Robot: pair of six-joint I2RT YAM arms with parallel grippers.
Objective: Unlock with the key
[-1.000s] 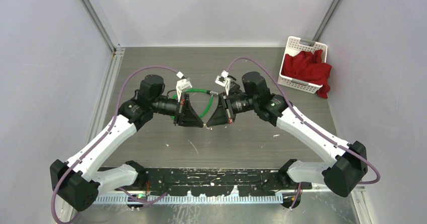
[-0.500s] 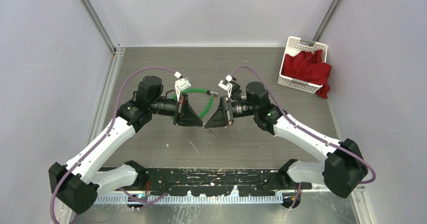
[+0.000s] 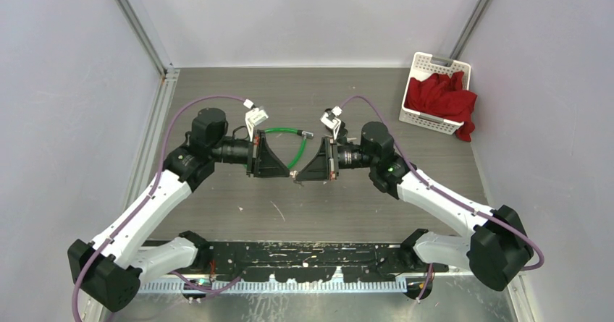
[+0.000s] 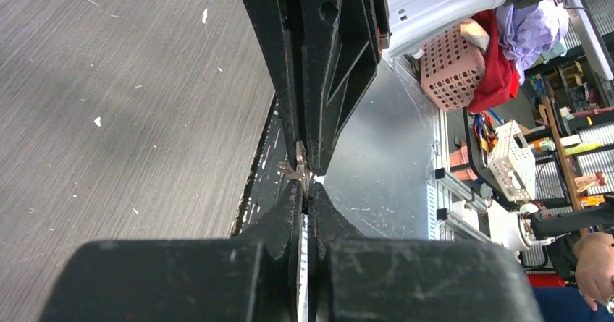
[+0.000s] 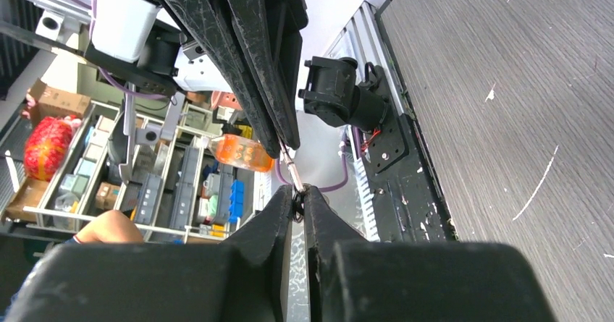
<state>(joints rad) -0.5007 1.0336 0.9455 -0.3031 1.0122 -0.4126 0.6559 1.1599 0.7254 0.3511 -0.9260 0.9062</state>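
Right wrist view, key (image 5: 289,166) clamped in right tool (image 5: 297,190), left tool (image 5: 281,145) closed against it, barely seen from above

Grey wood-grain table (image 3: 217,90), scuffed with white flecks. Plain pale walls (image 3: 304,11) on three sides, with aluminium posts (image 3: 137,29) at both back corners. White basket (image 3: 436,63) sits in the back right corner, red cloth (image 3: 442,98) spilling over its rim. Black plate (image 3: 304,260) runs along the near edge. Light is soft and even. Right wrist view shows cluttered shelves (image 5: 108,184) beyond the table.
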